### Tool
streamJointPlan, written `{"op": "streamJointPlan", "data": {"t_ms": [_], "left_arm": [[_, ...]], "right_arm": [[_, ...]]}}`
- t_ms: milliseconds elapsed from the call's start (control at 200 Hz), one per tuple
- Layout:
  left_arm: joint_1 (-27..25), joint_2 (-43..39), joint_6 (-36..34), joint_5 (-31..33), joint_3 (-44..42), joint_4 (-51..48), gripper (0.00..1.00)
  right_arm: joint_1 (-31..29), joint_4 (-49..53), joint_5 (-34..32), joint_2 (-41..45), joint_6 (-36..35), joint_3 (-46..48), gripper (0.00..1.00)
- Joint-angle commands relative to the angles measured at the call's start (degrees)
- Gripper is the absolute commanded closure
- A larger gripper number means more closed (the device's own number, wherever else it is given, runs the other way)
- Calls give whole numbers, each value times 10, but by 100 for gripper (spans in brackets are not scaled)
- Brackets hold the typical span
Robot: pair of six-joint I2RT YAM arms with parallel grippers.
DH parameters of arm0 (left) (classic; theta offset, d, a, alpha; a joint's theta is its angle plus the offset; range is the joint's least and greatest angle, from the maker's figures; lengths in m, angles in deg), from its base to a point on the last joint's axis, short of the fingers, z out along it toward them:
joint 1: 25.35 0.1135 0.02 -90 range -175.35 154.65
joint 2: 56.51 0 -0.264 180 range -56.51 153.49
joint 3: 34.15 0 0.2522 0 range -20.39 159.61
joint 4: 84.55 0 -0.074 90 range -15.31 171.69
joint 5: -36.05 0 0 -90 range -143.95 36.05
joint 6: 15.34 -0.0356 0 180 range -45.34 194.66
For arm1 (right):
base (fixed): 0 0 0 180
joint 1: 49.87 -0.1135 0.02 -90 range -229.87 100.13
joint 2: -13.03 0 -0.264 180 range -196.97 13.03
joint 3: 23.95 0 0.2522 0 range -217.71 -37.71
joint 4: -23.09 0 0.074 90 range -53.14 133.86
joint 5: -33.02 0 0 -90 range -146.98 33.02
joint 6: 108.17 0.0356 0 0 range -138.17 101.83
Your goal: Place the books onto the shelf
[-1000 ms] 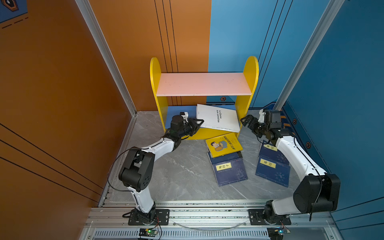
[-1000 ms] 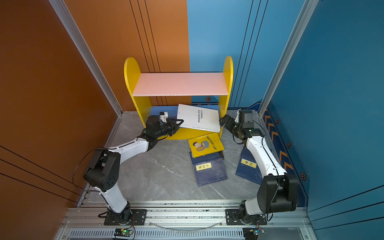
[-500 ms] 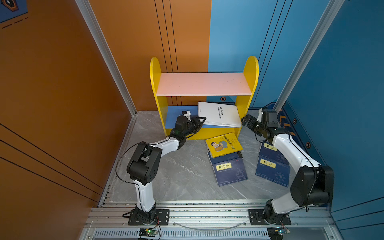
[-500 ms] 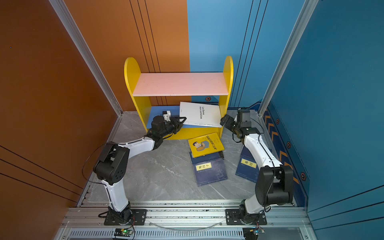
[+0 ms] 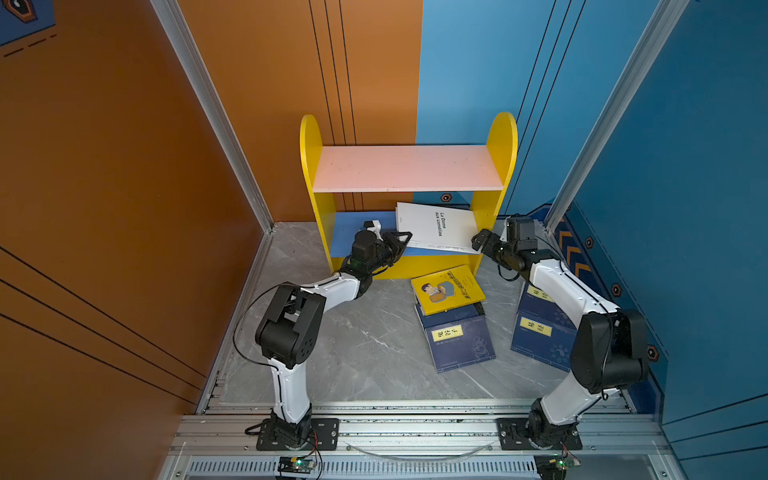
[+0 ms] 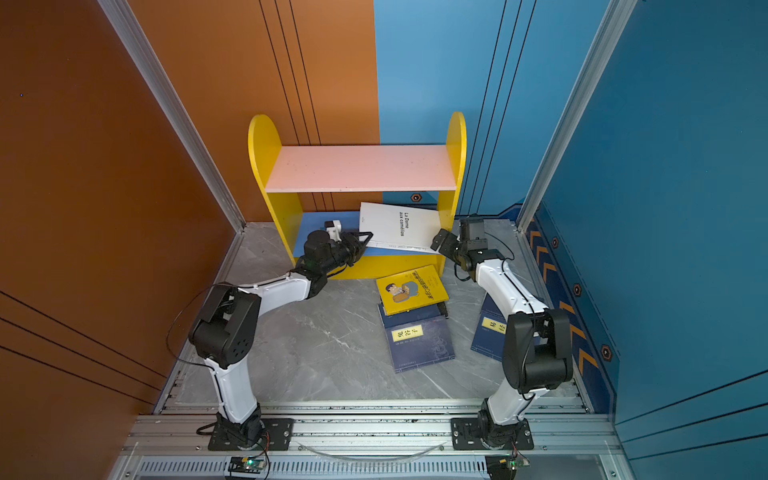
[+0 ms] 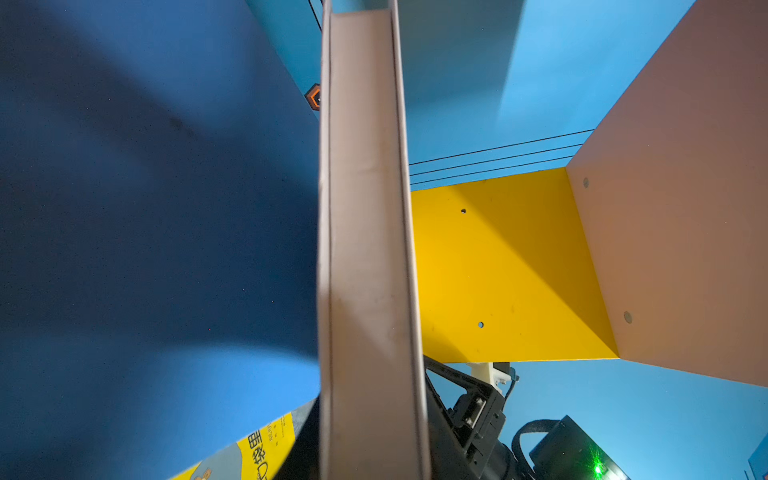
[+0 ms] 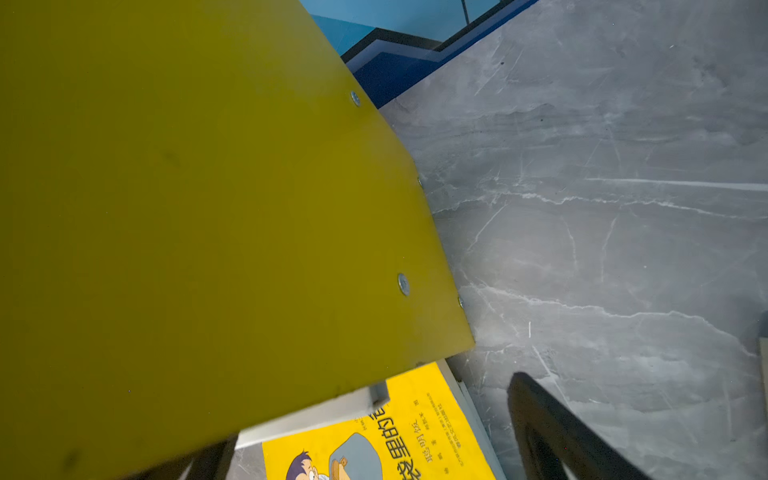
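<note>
The large white book [image 5: 436, 226] [image 6: 399, 226] lies tilted on the blue lower board of the shelf [image 5: 407, 168] [image 6: 361, 168]. Its right corner pokes past the yellow side panel [image 8: 208, 208]. My left gripper [image 5: 405, 239] [image 6: 368, 237] is shut on the book's left edge, which runs up the middle of the left wrist view [image 7: 365, 249]. My right gripper [image 5: 478, 241] [image 6: 438, 241] stands open astride the panel's front edge, one finger [image 8: 540, 415] on the outer side. The yellow book [image 5: 446, 289] [image 8: 395, 436] lies on the floor in front.
A navy book [image 5: 461, 340] [image 6: 419, 340] lies partly under the yellow one, and more navy books [image 5: 540, 332] lie under my right arm. The pink upper board [image 7: 685, 249] is bare. Orange and blue walls close in both sides of the grey marble floor [image 5: 365, 332].
My left gripper has moved right and inward, sliding the white book deeper onto the lower board. The left elbow has swung in. The right gripper has moved down and to the left.
</note>
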Motion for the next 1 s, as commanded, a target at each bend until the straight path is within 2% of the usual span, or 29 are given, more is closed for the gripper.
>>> {"op": "streamJointPlan", "data": {"t_ms": [0,225,340,396,411,491,716,911,996], "left_arm": [[-7,13,-7,25,-1,9,71],[-7,-12,-27,46,-5,-61,33],[-7,-38,-60,64,16,-190,17],[-7,-46,-70,67,31,-247,15],[-7,-48,-72,68,33,-264,10],[-9,-54,-87,75,62,-355,1],[-12,-68,-150,139,127,-574,2],[-12,-57,-223,171,191,-649,2],[-14,-53,-241,170,204,-652,1]], "right_arm": [[-3,0,-23,-17,7,-26,0],[-7,13,-41,-37,8,-32,2],[-7,20,-44,-42,2,-32,4],[-7,23,-45,-45,1,-33,4],[-7,23,-46,-46,1,-34,4],[-7,24,-48,-49,2,-34,5],[-7,31,-44,-51,7,-40,6],[-14,33,-21,-42,-2,-44,6],[-16,36,-19,-37,-8,-46,6]]}}
